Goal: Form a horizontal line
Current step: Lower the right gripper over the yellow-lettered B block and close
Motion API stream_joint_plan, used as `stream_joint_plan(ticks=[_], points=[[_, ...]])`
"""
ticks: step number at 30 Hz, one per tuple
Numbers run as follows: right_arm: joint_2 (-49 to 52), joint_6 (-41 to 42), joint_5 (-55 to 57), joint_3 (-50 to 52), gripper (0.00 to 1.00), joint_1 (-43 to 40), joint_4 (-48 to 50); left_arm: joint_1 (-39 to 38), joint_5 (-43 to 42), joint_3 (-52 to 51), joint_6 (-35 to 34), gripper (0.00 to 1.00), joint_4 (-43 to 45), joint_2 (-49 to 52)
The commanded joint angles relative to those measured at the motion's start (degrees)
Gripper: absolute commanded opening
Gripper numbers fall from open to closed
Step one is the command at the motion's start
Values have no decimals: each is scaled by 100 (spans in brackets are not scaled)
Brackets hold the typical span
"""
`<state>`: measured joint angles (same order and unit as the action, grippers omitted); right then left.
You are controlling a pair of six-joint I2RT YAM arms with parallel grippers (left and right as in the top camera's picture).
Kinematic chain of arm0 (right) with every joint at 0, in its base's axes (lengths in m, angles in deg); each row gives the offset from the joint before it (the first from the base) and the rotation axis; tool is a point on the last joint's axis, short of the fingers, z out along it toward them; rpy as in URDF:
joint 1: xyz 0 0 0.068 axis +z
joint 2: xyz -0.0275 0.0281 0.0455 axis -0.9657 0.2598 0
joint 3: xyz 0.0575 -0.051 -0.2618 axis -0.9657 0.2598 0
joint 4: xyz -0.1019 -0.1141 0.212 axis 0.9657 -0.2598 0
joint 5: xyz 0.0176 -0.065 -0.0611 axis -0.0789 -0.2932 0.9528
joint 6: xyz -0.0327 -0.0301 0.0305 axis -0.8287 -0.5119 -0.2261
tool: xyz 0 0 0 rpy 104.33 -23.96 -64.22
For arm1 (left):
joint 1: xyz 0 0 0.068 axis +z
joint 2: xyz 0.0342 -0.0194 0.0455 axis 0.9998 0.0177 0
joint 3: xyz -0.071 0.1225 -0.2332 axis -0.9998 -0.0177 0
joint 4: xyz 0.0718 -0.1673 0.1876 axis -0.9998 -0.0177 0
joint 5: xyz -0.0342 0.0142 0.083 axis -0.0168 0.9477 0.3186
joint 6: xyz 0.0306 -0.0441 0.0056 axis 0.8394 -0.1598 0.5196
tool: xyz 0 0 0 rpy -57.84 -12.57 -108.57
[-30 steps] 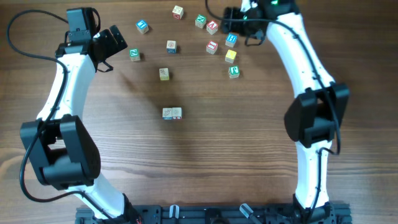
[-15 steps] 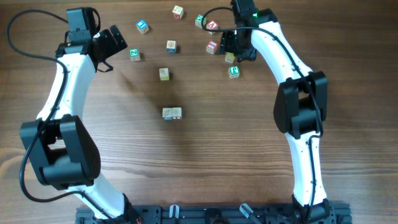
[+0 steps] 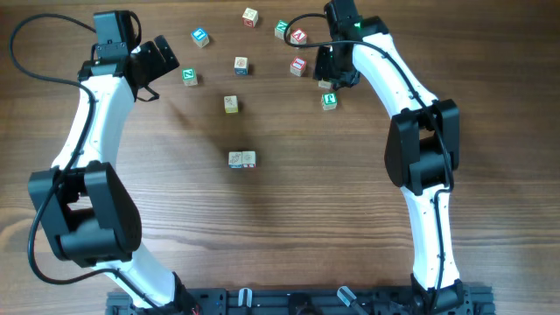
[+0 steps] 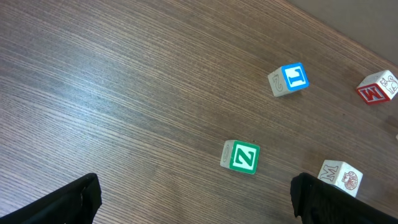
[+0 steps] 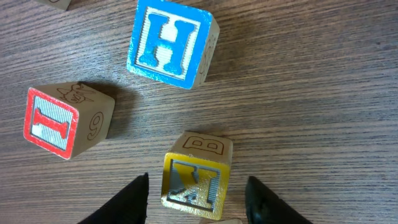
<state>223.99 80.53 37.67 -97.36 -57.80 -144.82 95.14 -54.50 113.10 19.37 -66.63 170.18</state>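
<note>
Right gripper half-wide, straddling the yellow cube without touching; left gripper wide, empty.

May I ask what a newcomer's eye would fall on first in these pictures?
The right gripper straddles a yellow-faced cube near the far edge of the table, fingers on either side without touching it, beside a blue H cube and a red I cube. At the table's centre, a two-cube row sits alone.
</note>
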Motion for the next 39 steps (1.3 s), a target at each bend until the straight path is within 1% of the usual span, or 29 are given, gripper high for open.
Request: stream_joint_plan(ticks=[1, 4, 5, 6, 9, 13, 16, 18, 19, 20, 21, 22, 23, 24, 26, 27, 32, 35, 36, 37, 39], points=[[66, -15, 170, 52, 50, -7, 20, -9, -9, 15, 31, 100, 15, -11], [66, -20, 188, 52, 47, -7, 33, -9, -9, 15, 28, 100, 15, -11], [66, -22, 188, 52, 48, -7, 46, -9, -9, 15, 28, 100, 15, -11], [66, -20, 186, 52, 52, -7, 66, -9, -9, 15, 28, 100, 17, -11], [66, -17, 186, 52, 56, 15, 179, -9, -9, 15, 28, 100, 15, -11], [66, -15, 234, 59, 56, 92, 339, -9, -9, 15, 28, 100, 17, -11], [76, -15, 527, 59, 55, 101, 284, -9, -9, 15, 28, 100, 15, -11], [76, -13, 527, 59, 50, 103, 293, -9, -9, 15, 28, 100, 15, -11], [76, 0, 525, 59, 43, 101, 286, -9, -9, 15, 28, 100, 15, -11], [76, 4, 509, 59, 39, 107, 273, -9, -9, 15, 28, 100, 15, -11], [76, 0, 503, 59, 39, 114, 254, -9, -9, 15, 28, 100, 15, -11], [76, 0, 505, 59, 39, 136, 219, -9, -9, 15, 28, 100, 15, -11], [76, 0, 503, 59, 42, 160, 166, -9, -9, 15, 28, 100, 15, -11], [76, 2, 505, 59, 48, 175, 149, -9, -9, 15, 28, 100, 15, -11], [76, 0, 505, 59, 53, 201, 151, -9, -9, 15, 31, 100, 15, -11], [76, -2, 509, 59, 54, 221, 162, -9, -9, 15, 28, 100, 15, -11], [107, -2, 763, 59, 54, 251, 173, -9, -9, 15, 28, 100, 15, -11], [111, 0, 763, 59, 40, 251, 153, -9, -7, 15, 28, 100, 15, -11], [111, 0, 765, 59, 39, 251, 138, -9, -9, 15, 31, 100, 15, -11], [114, -4, 765, 59, 39, 251, 129, -9, -7, 15, 28, 100, 15, -11], [122, -2, 763, 59, 48, 254, 103, -9, -9, 15, 28, 100, 15, -11]])
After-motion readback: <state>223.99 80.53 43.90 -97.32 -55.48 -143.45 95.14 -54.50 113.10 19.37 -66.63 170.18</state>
